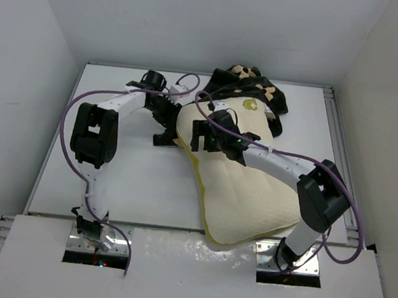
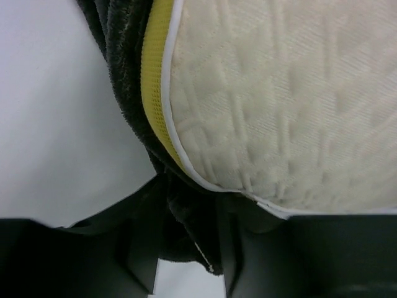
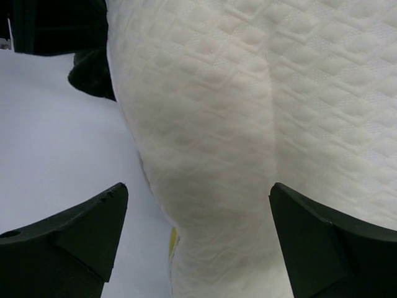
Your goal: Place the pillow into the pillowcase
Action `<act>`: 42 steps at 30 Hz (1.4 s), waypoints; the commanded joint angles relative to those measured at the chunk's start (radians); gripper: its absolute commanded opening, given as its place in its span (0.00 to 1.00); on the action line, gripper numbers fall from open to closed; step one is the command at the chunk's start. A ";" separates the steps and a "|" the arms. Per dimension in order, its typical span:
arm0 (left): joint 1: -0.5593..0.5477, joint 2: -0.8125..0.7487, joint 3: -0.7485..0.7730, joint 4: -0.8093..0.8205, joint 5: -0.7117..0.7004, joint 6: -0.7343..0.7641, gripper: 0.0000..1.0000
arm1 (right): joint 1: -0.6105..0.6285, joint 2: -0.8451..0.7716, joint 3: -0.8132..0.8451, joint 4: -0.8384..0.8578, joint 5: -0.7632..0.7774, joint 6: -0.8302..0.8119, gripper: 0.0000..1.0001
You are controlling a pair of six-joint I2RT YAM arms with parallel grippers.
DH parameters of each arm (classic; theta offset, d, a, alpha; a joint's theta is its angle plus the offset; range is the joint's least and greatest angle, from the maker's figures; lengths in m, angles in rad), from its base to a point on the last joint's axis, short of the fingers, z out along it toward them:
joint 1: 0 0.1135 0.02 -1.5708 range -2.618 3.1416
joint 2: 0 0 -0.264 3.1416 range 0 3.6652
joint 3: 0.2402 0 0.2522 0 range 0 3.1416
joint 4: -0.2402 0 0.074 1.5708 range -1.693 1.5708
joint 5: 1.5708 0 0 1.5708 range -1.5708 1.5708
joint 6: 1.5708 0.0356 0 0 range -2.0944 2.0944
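Observation:
The cream pillow point(image 1: 244, 189) lies slantwise on the table, its far end lying against the bunched black flowered pillowcase point(image 1: 262, 91) at the back. My left gripper point(image 1: 167, 130) sits at the pillow's left edge. In the left wrist view its fingers stand somewhat apart around a loose flap of pillowcase point(image 2: 186, 230), next to the pillow's yellow piping point(image 2: 155, 81). My right gripper point(image 1: 202, 136) hovers over the pillow's far half. In the right wrist view its gripper point(image 3: 197, 205) is wide open above the quilted pillow point(image 3: 248, 93), holding nothing.
The white table point(image 1: 131, 184) is walled in on three sides, with metal rails along its right edge point(image 1: 338, 142). Purple cables point(image 1: 69, 128) loop beside both arms. A bit of black fabric point(image 3: 90, 74) shows left of the pillow in the right wrist view.

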 commanded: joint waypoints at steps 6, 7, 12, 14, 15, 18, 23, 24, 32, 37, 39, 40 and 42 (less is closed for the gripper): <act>-0.036 0.046 0.049 0.115 -0.028 -0.064 0.11 | 0.003 0.073 0.064 0.011 0.033 0.030 0.98; -0.033 0.048 0.059 0.103 -0.018 -0.064 0.08 | 0.002 0.084 0.076 0.012 0.030 0.037 0.99; -0.029 0.017 0.053 0.069 0.013 -0.053 0.00 | -0.003 0.180 0.113 0.005 0.004 0.076 0.74; -0.013 -0.020 0.062 0.042 0.022 -0.045 0.00 | -0.020 0.187 0.095 -0.004 0.021 0.121 0.15; -0.013 -0.020 0.064 0.036 0.027 -0.042 0.00 | -0.027 0.181 0.077 -0.004 0.021 0.132 0.01; 0.025 -0.084 0.064 0.045 0.026 -0.045 0.00 | -0.064 0.117 -0.030 0.043 0.010 0.157 0.00; 0.034 -0.210 0.047 0.083 -0.073 -0.019 0.00 | -0.099 0.032 -0.157 0.129 -0.048 0.177 0.00; 0.031 -0.224 0.046 0.085 -0.073 -0.007 0.00 | -0.100 0.021 -0.174 0.129 -0.052 0.177 0.00; -0.085 -0.262 0.090 -0.136 0.019 0.178 0.00 | -0.095 0.046 -0.117 0.167 -0.083 0.208 0.00; -0.160 -0.284 0.055 -0.383 0.033 0.425 0.00 | -0.124 0.012 -0.020 0.178 -0.074 0.249 0.00; -0.160 -0.305 0.013 -0.455 0.026 0.519 0.00 | -0.149 -0.006 -0.028 0.190 -0.069 0.289 0.00; -0.157 -0.313 -0.017 -0.475 0.010 0.550 0.00 | -0.155 -0.013 -0.033 0.193 -0.069 0.303 0.00; -0.156 -0.330 -0.049 -0.546 0.001 0.657 0.00 | -0.165 -0.010 -0.039 0.186 -0.071 0.315 0.00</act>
